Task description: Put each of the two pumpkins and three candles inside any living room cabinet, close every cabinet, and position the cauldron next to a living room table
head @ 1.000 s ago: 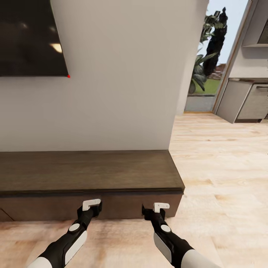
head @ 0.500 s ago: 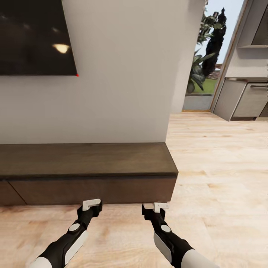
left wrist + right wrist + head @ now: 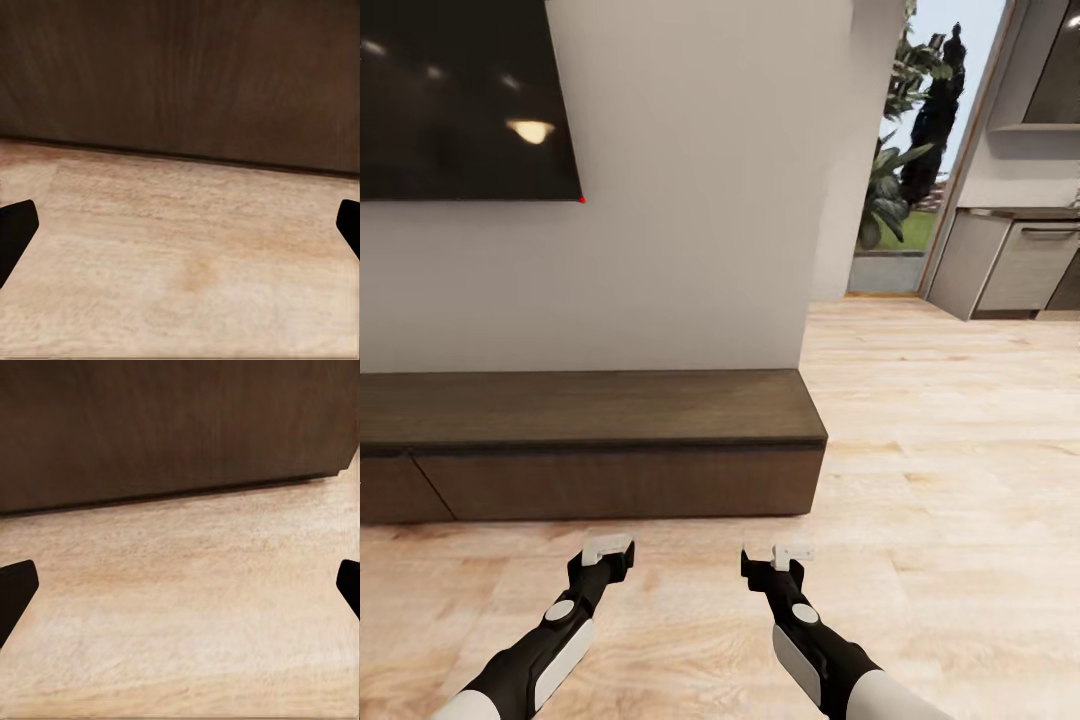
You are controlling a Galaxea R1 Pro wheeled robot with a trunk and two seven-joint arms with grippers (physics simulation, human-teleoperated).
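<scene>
Cabinet [image 3: 590, 440] drawers flush | left claw [image 3: 607, 546], right claw [image 3: 792, 553] low, spread, empty

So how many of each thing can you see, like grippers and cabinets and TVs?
Grippers: 2, left and right, both open and empty
Cabinet: 1
TV: 1
Pumpkins: 0
Candles: 0
Total: 4

Both my arms reach forward and low, side by side, a little apart from each other. My left gripper [image 3: 607, 546] hangs above the floor [image 3: 690, 620], just in front of the cabinet [image 3: 610, 480], its fingers [image 3: 15, 225] spread wide with nothing between them. My right gripper [image 3: 791, 553] is at the same height, also spread wide and empty.
</scene>
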